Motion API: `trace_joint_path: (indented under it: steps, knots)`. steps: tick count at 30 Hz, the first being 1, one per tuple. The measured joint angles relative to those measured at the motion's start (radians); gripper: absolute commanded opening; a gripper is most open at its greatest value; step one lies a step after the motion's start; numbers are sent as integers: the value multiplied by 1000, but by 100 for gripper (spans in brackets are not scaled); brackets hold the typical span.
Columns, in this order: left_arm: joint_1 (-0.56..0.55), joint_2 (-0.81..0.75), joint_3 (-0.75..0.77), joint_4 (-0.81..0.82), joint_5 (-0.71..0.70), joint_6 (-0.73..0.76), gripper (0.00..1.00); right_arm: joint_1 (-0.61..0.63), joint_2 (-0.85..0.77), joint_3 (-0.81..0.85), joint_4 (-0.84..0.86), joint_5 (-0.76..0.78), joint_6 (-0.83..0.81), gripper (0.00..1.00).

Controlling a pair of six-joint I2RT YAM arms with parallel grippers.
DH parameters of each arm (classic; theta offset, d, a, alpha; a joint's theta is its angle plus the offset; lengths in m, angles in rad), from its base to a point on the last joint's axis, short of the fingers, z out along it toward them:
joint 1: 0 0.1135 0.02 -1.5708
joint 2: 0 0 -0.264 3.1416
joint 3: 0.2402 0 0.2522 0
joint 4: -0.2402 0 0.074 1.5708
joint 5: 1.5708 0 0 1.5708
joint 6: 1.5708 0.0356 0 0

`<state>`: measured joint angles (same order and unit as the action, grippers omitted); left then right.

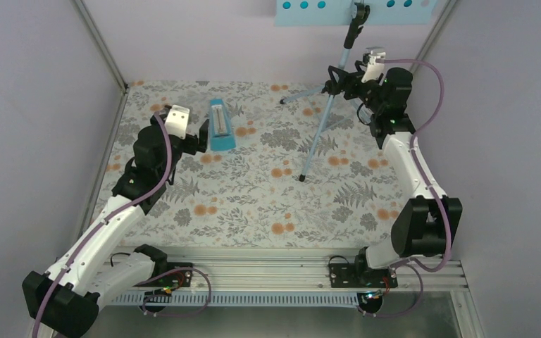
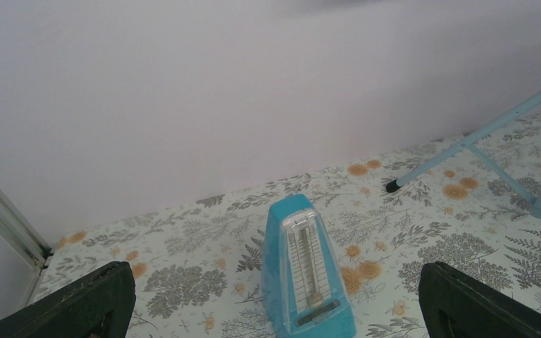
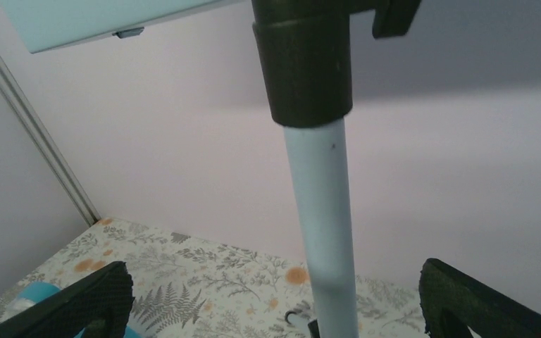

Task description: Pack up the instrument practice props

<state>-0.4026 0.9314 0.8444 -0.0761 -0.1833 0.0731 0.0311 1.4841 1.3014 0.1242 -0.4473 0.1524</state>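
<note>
Hovering wide open, the left gripper faces the metronome, which stands toward the table's far-left corner. I'd ease in level and close low on its sides (a wedge squirts upward). Near the far-right corner the right gripper straddles the stand pole, fingers spread, nothing clamped yet
</note>
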Motion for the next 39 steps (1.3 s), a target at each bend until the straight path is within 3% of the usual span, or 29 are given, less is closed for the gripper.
trace_joint_path:
  steps: [4,8,13,19,26,39]
  knots:
    - [-7,0,0,0,0,0,100,0,51,47,35,5,-39,84]
    - [-14,0,0,0,-1,0,100,0,105,90,69,22,-77,69]
    - [-19,0,0,0,-8,1,100,2,151,118,97,22,-114,31]
    - [-33,0,0,0,-26,2,100,7,156,118,134,11,-131,4]
    - [-42,0,0,0,-39,5,100,6,92,54,138,-53,-128,4]
    - [-58,0,-11,0,-54,16,100,8,-34,-39,59,-365,-156,4]
